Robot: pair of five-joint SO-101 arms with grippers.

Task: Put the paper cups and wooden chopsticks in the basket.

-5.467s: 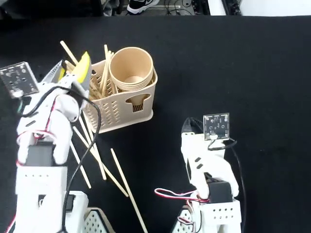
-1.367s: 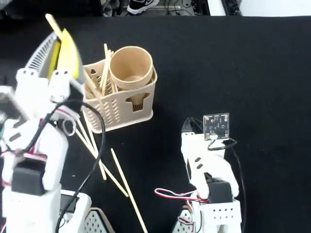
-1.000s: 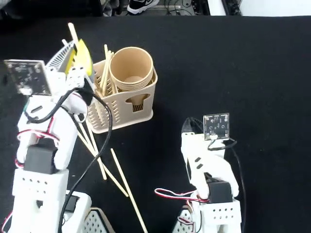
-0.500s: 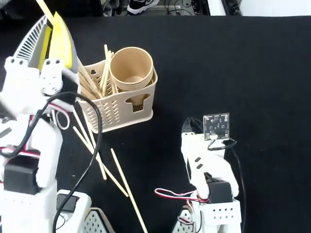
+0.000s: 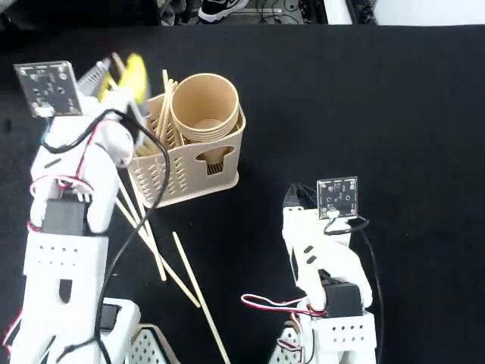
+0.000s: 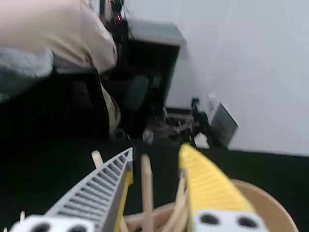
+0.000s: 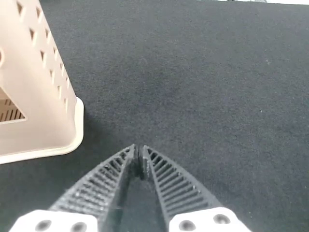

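Note:
A beige slotted basket (image 5: 193, 168) holds stacked paper cups (image 5: 204, 106) and several wooden chopsticks (image 5: 164, 102). My left gripper (image 5: 117, 67) hangs over the basket's left end. In the left wrist view the left gripper (image 6: 155, 152) is open, and one chopstick (image 6: 147, 188) stands between its fingers. That chopstick is close to the grey finger, with a gap to the yellow one. A cup rim (image 6: 263, 200) shows beside the yellow finger. Several loose chopsticks (image 5: 198, 299) lie on the black table in front of the basket. My right gripper (image 7: 139, 154) is shut, empty, and low beside the basket (image 7: 34, 96).
The right arm (image 5: 326, 250) stands at the front middle of the black table. More loose chopsticks (image 5: 144, 235) lie beside the left arm's base. The table's right half (image 5: 402, 114) is bare cloth. Dark furniture stands beyond the table's far edge.
The left arm swung up and down over the basket's left end with the chopstick between its fingers, and it is now a little higher. The right arm has not moved.

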